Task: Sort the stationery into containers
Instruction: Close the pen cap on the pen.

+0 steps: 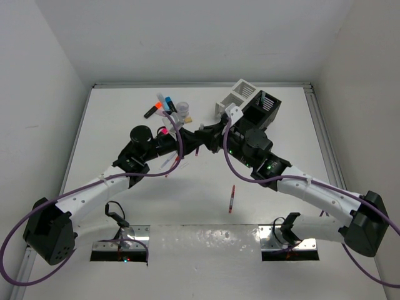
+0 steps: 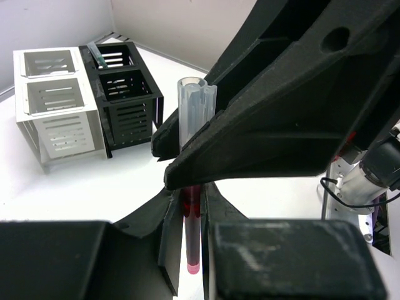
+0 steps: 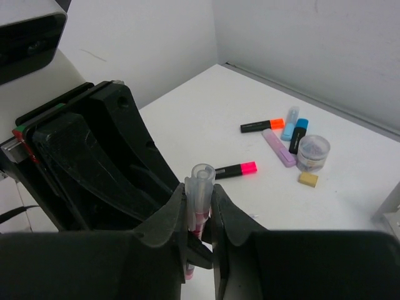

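The boxes (image 1: 249, 103) sit joined side by side at the far right of the bench (image 1: 187, 206). Left of them – highlighters (image 3: 279, 148), small clear jar and eraser (image 3: 307, 179), all bunched together. Mid-bench, the left gripper (image 2: 190, 212) and right gripper (image 3: 200, 206) both pinch one pen (image 2: 195, 106). Another pen (image 1: 232, 199) lies alone nearer the front.

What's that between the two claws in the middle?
A clear pen, pinched by both the left gripper and the right gripper; both wrist views show it.
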Available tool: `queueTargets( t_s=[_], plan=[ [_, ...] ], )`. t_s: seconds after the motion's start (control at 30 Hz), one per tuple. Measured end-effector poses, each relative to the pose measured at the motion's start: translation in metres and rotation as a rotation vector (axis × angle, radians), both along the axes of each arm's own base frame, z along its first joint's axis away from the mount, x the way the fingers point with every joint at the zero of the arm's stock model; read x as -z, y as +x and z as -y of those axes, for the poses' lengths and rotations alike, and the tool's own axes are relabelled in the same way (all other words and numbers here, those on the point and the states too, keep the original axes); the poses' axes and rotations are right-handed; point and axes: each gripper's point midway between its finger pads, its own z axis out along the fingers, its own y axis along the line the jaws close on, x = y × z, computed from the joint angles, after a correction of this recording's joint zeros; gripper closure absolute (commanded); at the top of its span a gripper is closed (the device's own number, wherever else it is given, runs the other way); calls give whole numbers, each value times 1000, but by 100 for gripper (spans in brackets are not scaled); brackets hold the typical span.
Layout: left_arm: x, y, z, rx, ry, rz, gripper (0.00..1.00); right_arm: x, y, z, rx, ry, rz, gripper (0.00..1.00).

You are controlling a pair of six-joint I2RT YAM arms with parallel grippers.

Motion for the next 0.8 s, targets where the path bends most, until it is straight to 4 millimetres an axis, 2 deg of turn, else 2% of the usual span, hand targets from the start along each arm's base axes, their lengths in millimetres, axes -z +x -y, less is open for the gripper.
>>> queueTargets(
  t_s=[0.07, 0.1, 0.33, 0.43, 0.53, 0.67, 0.8],
  plan=[
    [0, 0, 0, 0, 1, -2, 100, 0, 0, 0, -2, 4, 1, 67],
    [0, 0, 0, 2, 1, -2, 100, 0, 0, 0, -1, 1, 3, 57],
    [2, 0, 0, 1, 4, -6, 100, 0, 4, 4, 19, -9, 8, 40],
    [2, -1, 0, 2, 4, -7, 100, -2, 6, 5, 24, -12, 13, 39],
    [2, -1, 0, 6, 4, -7, 100, -9, 6, 5, 23, -7, 25, 42],
    [2, -2, 0, 8, 5, -7, 100, -16, 6, 4, 16, 0, 41, 42],
    [2, -2, 0, 9, 5, -7, 100, -18, 5, 2, 8, 0, 46, 48]
  ],
)
